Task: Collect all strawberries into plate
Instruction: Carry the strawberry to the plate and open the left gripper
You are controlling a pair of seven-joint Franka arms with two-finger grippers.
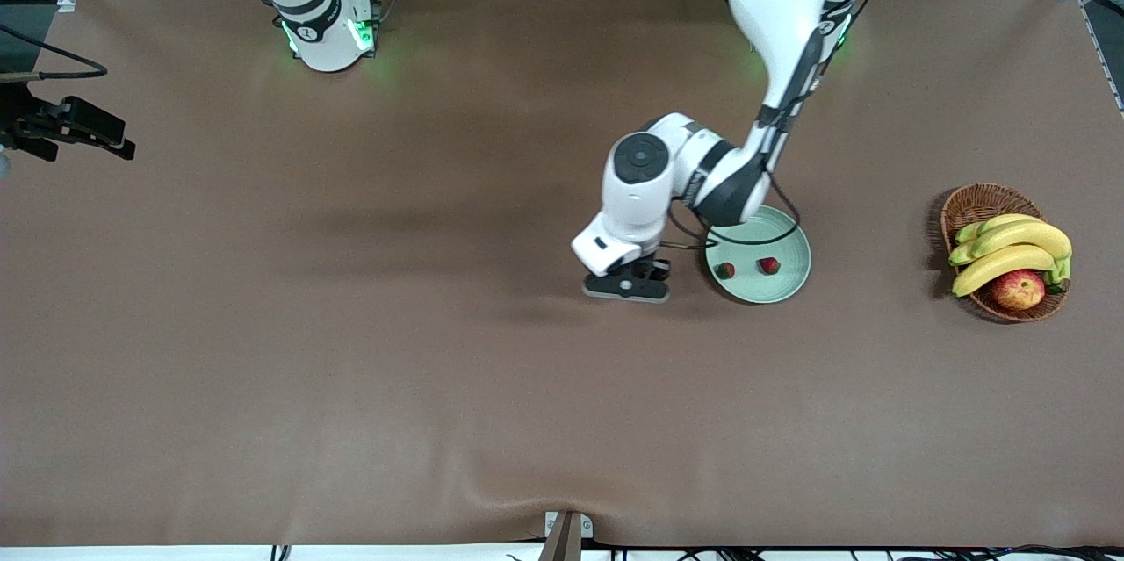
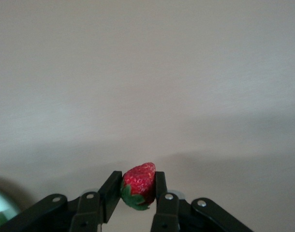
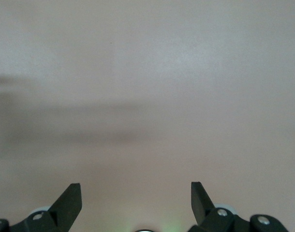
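left claw (image 2: 138, 191) clenched on third strawberry (image 2: 139, 185), beside plate (image 1: 784, 280) | right claw (image 3: 136, 200) released, waiting | risk: berry slips, rolls across bench (image 1: 351, 368)

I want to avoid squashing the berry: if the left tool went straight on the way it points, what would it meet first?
Probably the bare table: the left tool, shut on a strawberry, shows only tabletop ahead, with the plate off to one side. Depth is unclear.
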